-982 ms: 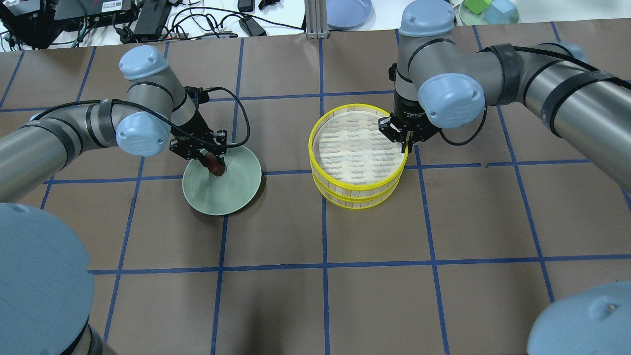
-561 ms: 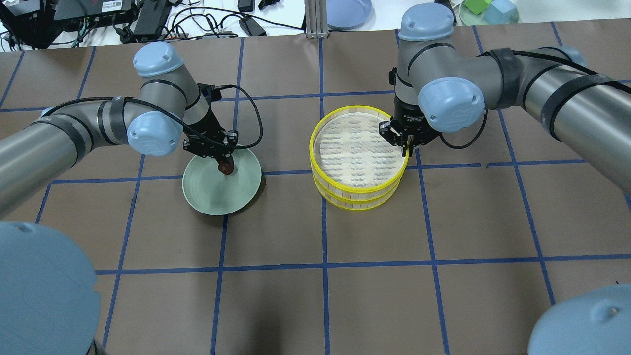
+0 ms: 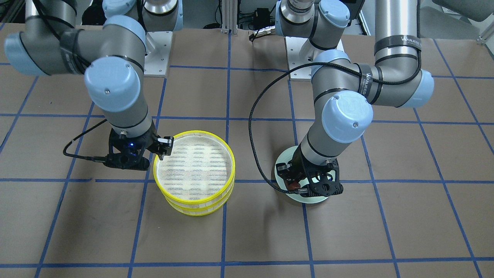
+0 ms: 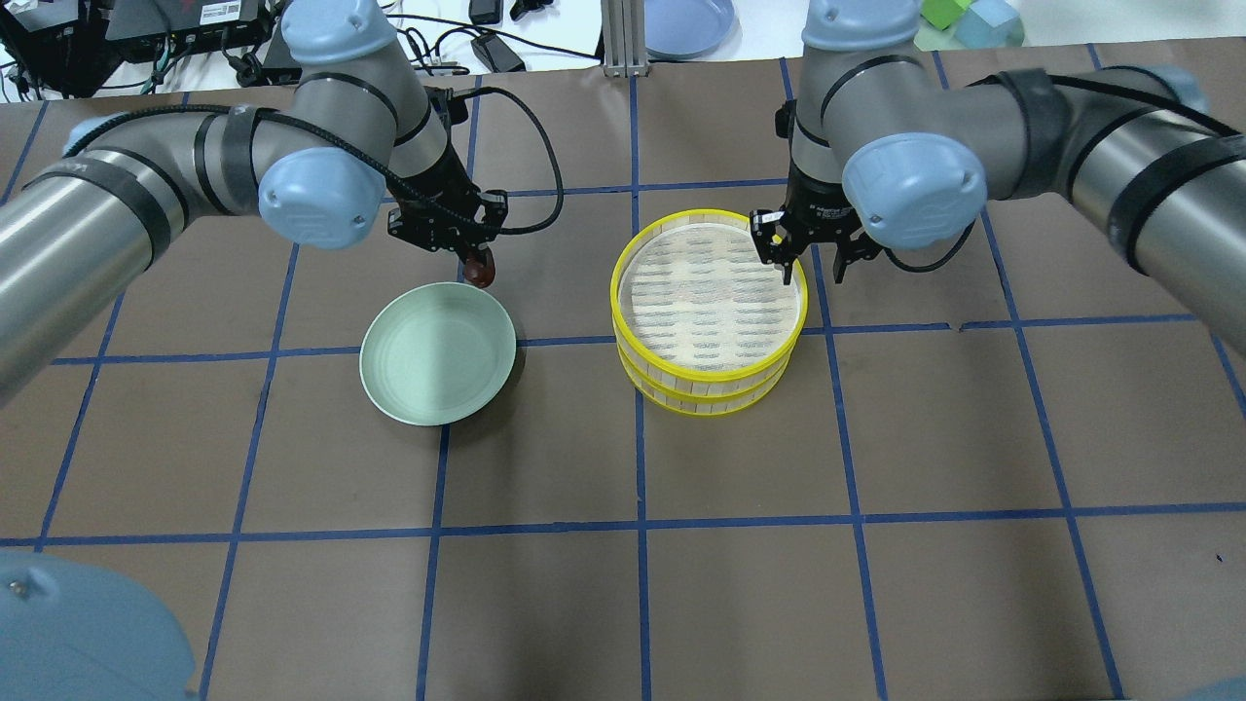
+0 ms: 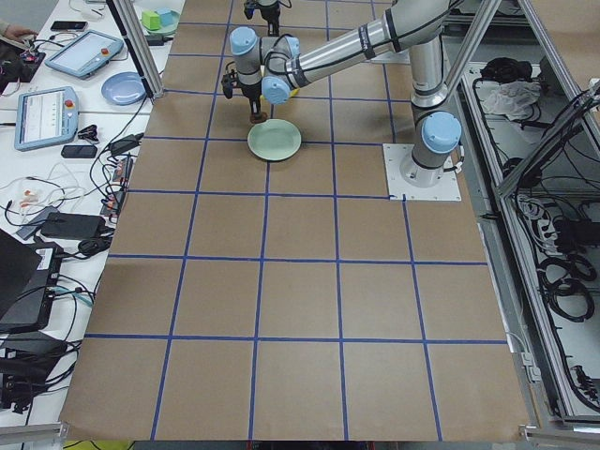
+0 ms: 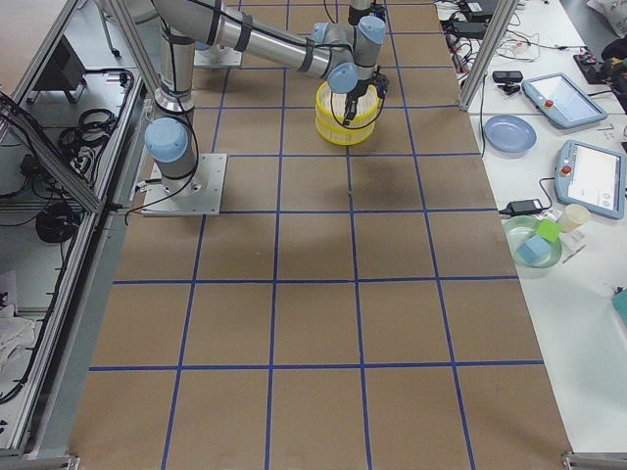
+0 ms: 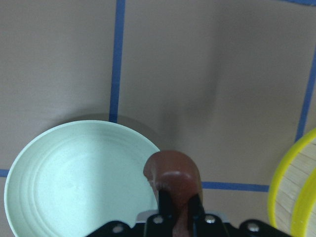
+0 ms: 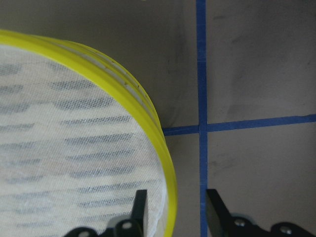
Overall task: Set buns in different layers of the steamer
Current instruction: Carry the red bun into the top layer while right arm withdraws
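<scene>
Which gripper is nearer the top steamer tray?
Right. The right gripper sits open astride the rim of the top steamer tray, one finger inside, one outside. The left gripper, shut on the brown bun, hangs near the green plate, clear of that tray.

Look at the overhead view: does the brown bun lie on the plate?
No, the left fingers hold the bun in the air; the plate is bare.

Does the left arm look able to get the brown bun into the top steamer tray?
Probably yes. The left gripper holds the brown bun, the top tray is open with a bare floor, and the right gripper only straddles its far rim.
</scene>
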Tool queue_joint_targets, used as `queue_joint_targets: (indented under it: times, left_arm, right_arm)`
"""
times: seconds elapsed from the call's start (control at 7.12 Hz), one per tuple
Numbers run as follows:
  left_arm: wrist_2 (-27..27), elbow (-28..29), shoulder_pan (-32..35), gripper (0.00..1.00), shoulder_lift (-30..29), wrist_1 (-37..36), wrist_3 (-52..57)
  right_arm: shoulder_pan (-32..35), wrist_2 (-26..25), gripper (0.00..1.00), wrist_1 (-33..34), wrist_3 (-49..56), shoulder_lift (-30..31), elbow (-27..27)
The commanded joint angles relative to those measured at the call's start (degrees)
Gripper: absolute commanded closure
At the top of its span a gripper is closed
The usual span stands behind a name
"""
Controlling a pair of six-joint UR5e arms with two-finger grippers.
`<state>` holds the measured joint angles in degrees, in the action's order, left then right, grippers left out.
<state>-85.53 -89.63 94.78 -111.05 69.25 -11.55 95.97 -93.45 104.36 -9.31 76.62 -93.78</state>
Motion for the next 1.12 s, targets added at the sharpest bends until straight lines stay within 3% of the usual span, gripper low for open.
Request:
queue_joint_targets:
  times: [0.0,0.42,0.98]
  left_arm:
    - [-0.1,3.8,4.4,1.0,1.1,2.8,-6.3]
    - [3.5,3.7,11.3,1.0,0.1,1.2,-16.7]
    - [8.9,2.9,13.8,1.0,-2.7,-1.5,-20.7]
  right_arm:
    - [-0.5,0.4,0.0,-12.5,1.5,10.7,5.1]
    - [-0.7,0.5,0.0,-20.3,2.9,18.0,9.7]
    - [-0.5,0.5,0.0,-22.6,4.1,18.3,9.4]
